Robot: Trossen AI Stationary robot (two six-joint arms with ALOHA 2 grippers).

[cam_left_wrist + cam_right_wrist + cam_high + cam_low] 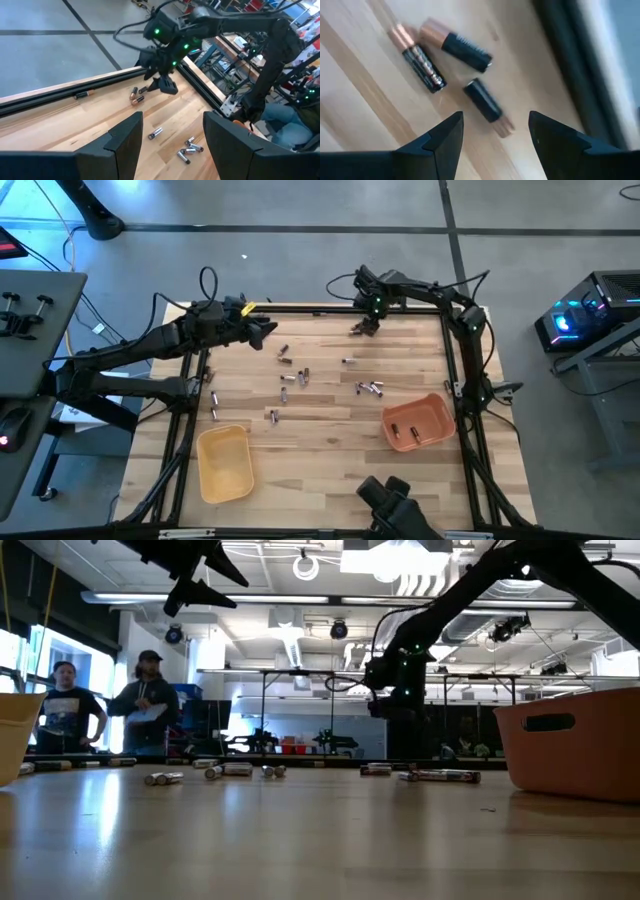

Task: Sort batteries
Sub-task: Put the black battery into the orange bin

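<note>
table [330, 405]: pale wood planks, smooth, faint sheen. batteries [455, 47]: glossy black wrap, coppery metal ends; others silvery metal. orange tray [418, 423], yellow tray [224, 463]: smooth matt plastic. right gripper [492, 137] fingers: dark matt plastic.

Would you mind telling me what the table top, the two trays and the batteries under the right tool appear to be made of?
Table top: pale wood, by its plank seams and grain. Yellow tray and orange tray: apparently matte moulded plastic, uniform in colour. Batteries below the open right tool: probably metal cells with glossy black wrap and coppery ends.
</note>
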